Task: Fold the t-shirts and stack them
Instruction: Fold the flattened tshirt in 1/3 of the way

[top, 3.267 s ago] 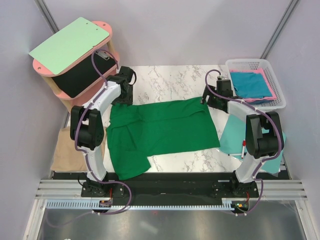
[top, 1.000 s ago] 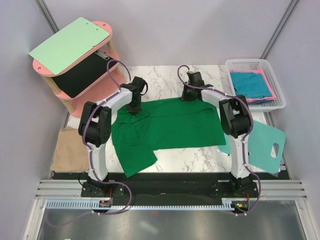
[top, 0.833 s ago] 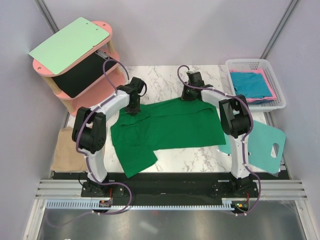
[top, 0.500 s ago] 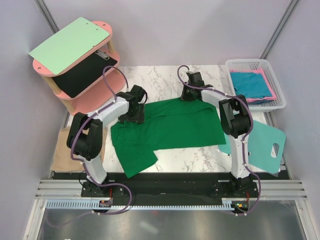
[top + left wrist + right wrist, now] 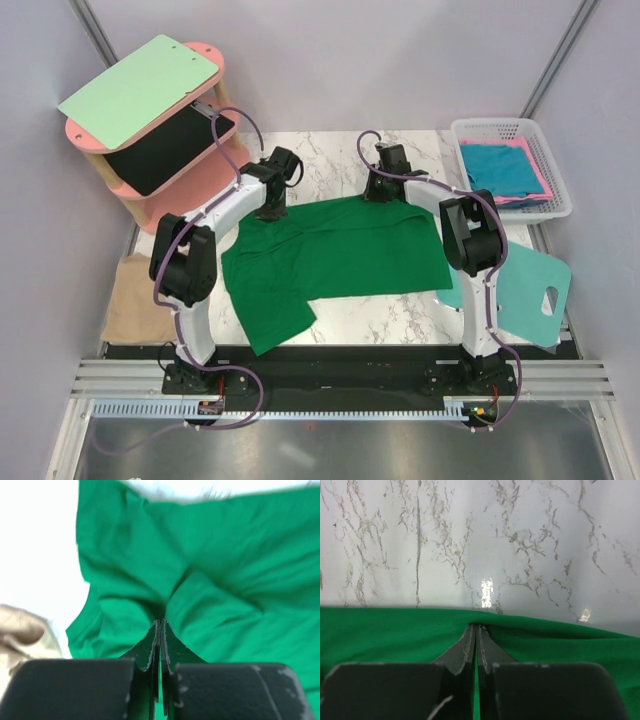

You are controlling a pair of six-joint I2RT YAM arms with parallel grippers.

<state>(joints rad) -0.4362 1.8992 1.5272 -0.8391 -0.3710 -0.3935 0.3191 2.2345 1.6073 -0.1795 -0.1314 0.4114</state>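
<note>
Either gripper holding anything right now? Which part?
Both hold the green t-shirt: the left gripper pinches a bunched fold near its far left corner, and the right gripper pinches its far edge.

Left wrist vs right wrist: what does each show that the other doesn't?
Only left wrist: a tan shirt at the picture's left edge; the green shirt bunched in folds. Only right wrist: the table with marble veins, beyond the shirt's straight edge. Both: green cloth pinched, with the left end effector and the right end effector each shut on it.
</note>
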